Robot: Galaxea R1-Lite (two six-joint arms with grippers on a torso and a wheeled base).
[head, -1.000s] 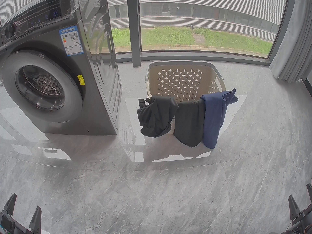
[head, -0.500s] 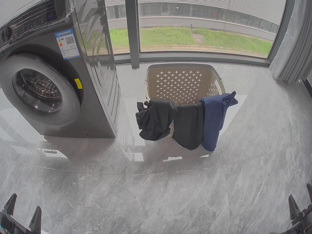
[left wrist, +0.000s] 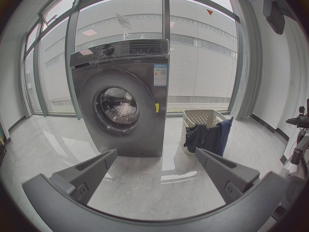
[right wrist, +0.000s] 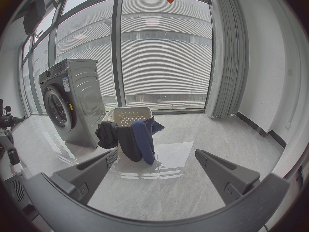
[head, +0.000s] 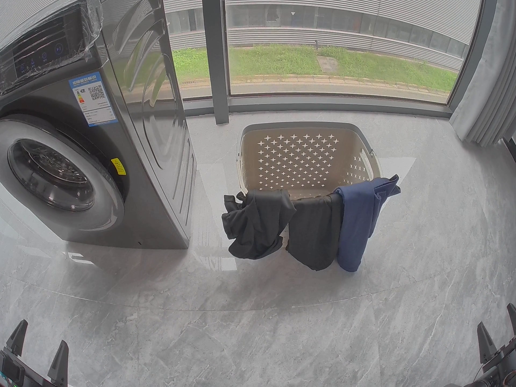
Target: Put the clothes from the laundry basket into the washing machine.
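Beige laundry basket [head: 301, 154] sits on the floor [head: 269, 339] near the washing machine [head: 145, 135]. Over its near rim hang a black garment [head: 257, 224], dark grey garment [head: 314, 232], blue garment [head: 356, 221]. Step = approach, nothing picked yet imo. Your left gripper [head: 42, 335] and right gripper [head: 495, 319] are both spread apart, empty, well short of the basket. Next: close in, grab one garment. Door [head: 51, 176] looks shut, prob needs opening first. Curtain [head: 484, 92] at right, no obstruction.

Beige star-perforated laundry basket [head: 301, 157]; black clothes [head: 258, 221]; blue garment [head: 357, 221]; grey washing machine [head: 134, 135]
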